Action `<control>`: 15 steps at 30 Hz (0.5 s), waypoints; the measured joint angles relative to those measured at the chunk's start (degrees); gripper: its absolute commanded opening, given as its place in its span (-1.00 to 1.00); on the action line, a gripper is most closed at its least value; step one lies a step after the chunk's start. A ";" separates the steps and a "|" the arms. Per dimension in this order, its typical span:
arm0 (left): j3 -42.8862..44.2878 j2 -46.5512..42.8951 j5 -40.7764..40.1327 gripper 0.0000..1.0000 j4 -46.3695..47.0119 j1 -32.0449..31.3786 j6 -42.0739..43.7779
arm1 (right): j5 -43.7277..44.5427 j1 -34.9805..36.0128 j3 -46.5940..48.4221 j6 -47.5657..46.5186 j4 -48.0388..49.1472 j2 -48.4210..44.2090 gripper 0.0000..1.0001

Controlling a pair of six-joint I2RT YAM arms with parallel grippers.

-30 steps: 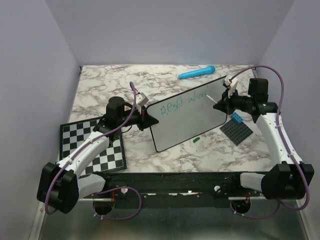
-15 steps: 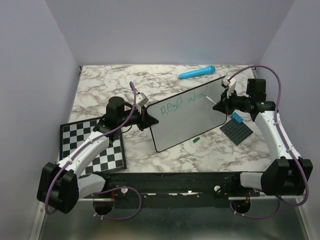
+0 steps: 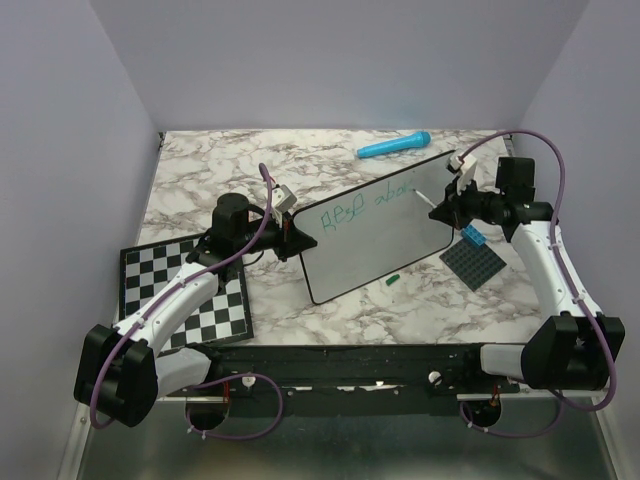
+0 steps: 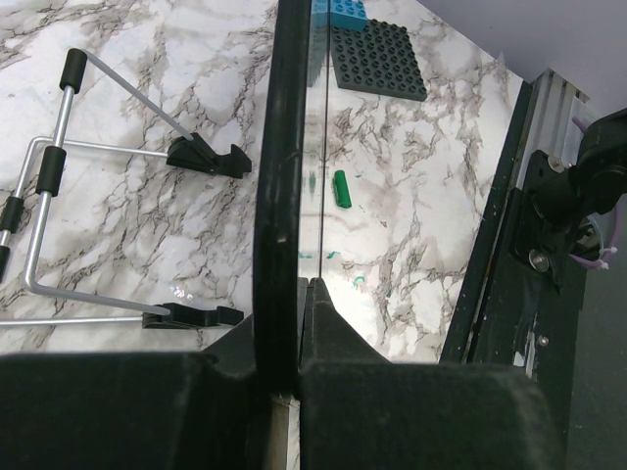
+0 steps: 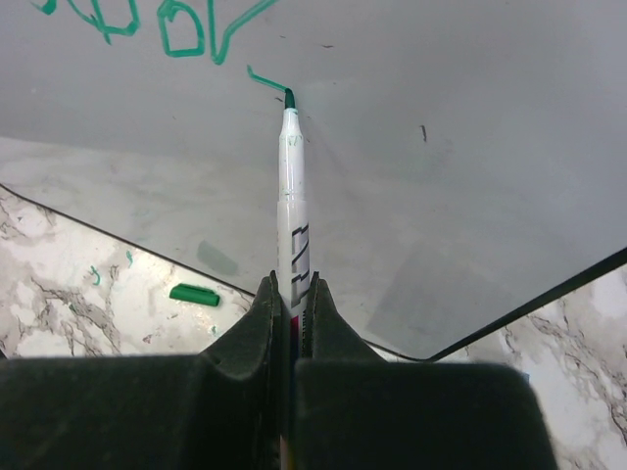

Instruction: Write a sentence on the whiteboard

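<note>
The marble table [image 3: 200, 170] bears the whiteboard [image 3: 372, 255], slanted across its middle between the two arms. A checkerboard [image 3: 140, 272] lies at the near left. The left gripper [image 3: 292, 232] is clamped on the whiteboard's left rim. The right gripper [image 3: 445, 208] is closed tight on a marker [image 5: 292, 196], whose green tip touches the board at the end of a stroke. A studded plate [image 3: 473, 265] lies beside the board's right corner, a blue toy [image 3: 393, 146] beyond it. The sentence [image 3: 355, 208] runs as one green line along the board's upper part. A green cap [image 3: 393, 280] lies just before its lower edge.
</note>
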 measured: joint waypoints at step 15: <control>0.00 0.04 -0.04 -1.00 -0.04 0.00 -0.28 | 0.24 -0.61 3.72 1.44 0.81 0.94 -0.99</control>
